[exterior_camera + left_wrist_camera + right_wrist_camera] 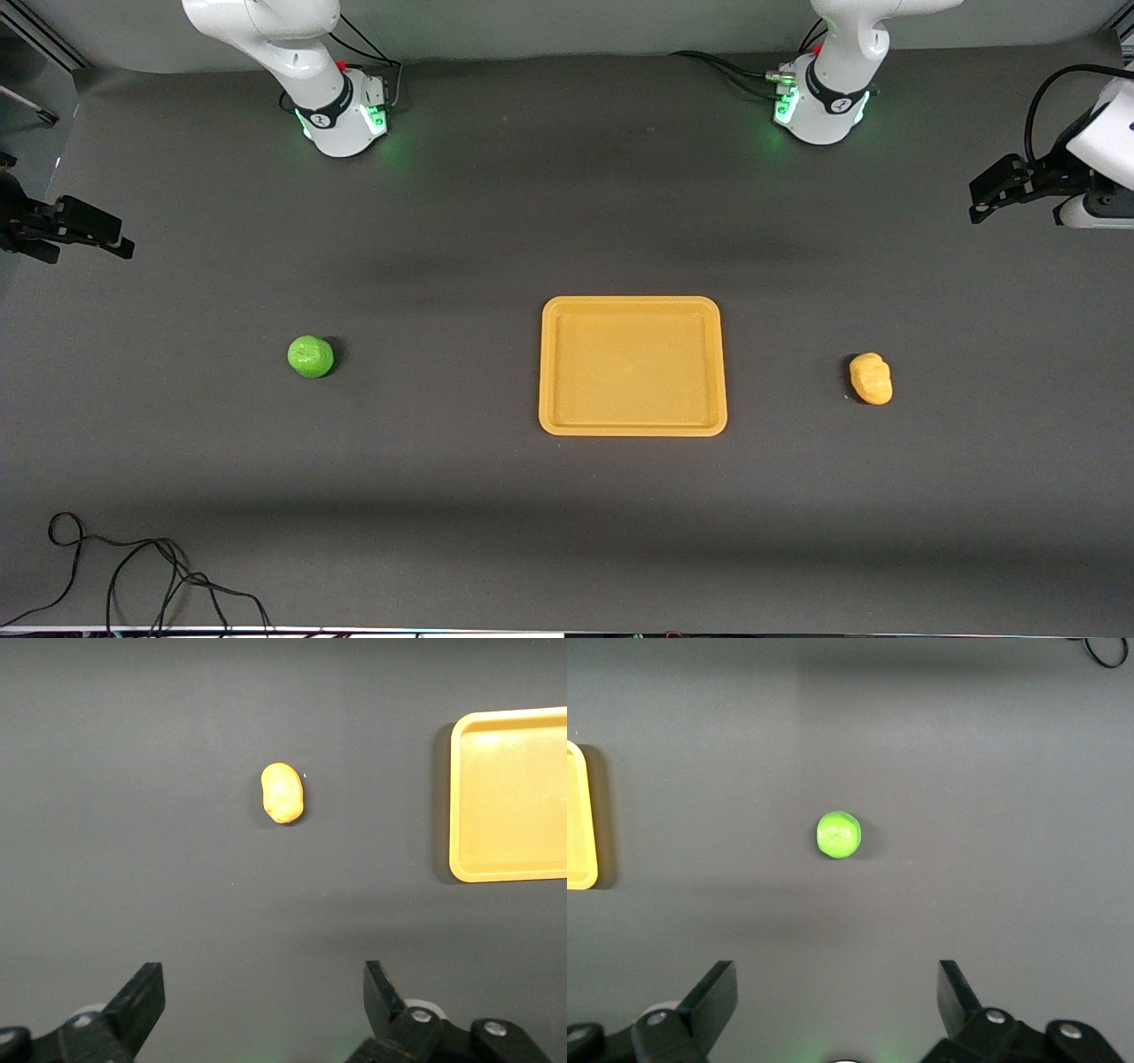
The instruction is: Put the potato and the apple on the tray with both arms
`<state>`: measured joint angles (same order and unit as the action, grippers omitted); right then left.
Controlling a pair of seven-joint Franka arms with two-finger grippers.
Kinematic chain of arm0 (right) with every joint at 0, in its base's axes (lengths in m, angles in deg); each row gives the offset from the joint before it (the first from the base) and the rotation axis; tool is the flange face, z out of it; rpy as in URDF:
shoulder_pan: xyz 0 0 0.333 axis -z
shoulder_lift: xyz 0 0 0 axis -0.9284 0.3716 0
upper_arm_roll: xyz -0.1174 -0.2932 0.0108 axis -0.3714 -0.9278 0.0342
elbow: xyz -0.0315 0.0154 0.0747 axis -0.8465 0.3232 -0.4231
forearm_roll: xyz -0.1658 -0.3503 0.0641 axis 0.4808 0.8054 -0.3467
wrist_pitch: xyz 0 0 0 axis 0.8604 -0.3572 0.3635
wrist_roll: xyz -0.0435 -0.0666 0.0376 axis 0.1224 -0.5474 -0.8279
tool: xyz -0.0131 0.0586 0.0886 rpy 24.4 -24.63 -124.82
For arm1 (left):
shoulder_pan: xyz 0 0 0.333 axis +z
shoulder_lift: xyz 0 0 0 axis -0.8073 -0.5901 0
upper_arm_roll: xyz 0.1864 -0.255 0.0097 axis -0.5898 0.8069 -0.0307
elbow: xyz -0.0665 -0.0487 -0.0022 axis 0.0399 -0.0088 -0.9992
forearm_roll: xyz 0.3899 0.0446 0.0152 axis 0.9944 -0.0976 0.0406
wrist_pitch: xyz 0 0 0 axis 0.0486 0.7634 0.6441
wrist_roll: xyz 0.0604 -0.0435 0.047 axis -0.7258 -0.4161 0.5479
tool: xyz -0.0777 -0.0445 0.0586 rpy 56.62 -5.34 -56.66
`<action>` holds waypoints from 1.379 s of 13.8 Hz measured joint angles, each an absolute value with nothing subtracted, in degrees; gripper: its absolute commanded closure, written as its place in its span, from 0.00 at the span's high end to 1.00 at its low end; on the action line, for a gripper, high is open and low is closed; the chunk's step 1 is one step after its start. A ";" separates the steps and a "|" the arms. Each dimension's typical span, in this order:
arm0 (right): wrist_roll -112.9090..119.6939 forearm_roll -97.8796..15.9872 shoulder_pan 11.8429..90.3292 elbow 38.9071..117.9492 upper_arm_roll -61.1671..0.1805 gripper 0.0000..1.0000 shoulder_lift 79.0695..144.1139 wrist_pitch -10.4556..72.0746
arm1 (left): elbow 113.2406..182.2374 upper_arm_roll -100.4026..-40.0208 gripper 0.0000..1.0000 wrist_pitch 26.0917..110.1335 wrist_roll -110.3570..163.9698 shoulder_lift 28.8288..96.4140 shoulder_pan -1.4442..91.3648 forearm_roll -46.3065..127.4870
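Note:
The orange-yellow tray (632, 366) lies empty at the table's middle. The green apple (310, 356) sits on the table toward the right arm's end. The yellow-orange potato (871, 378) sits toward the left arm's end. My left gripper (979, 206) hangs high at its end of the table, open and empty. In the left wrist view its jaws (264, 992) stand wide apart, with the potato (283, 793) and tray corner (514, 797) below. My right gripper (122, 245) hangs high at its end, open and empty. In the right wrist view it (837, 992) looks down on the apple (838, 835) and tray edge (578, 815).
A loose black cable (133, 567) lies on the table near the front camera at the right arm's end; a loop of it shows in the right wrist view (1107, 651). The arm bases (341, 115) (819, 106) glow green at the table's edge farthest from the camera.

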<state>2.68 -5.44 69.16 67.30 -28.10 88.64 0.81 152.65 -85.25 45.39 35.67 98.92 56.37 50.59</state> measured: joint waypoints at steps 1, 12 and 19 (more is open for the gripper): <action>2.68 -5.44 69.16 67.30 -28.08 1.00 88.76 0.81 | 152.65 -85.25 1.00 45.39 35.67 98.92 56.37 50.59; 2.83 -4.39 69.16 67.30 -28.08 1.00 88.90 0.81 | 152.73 -85.34 1.00 47.05 35.66 98.65 56.37 50.59; 4.46 -2.25 69.18 67.25 -28.08 1.00 90.44 0.83 | 153.85 -85.37 1.00 59.91 35.54 85.77 56.38 50.58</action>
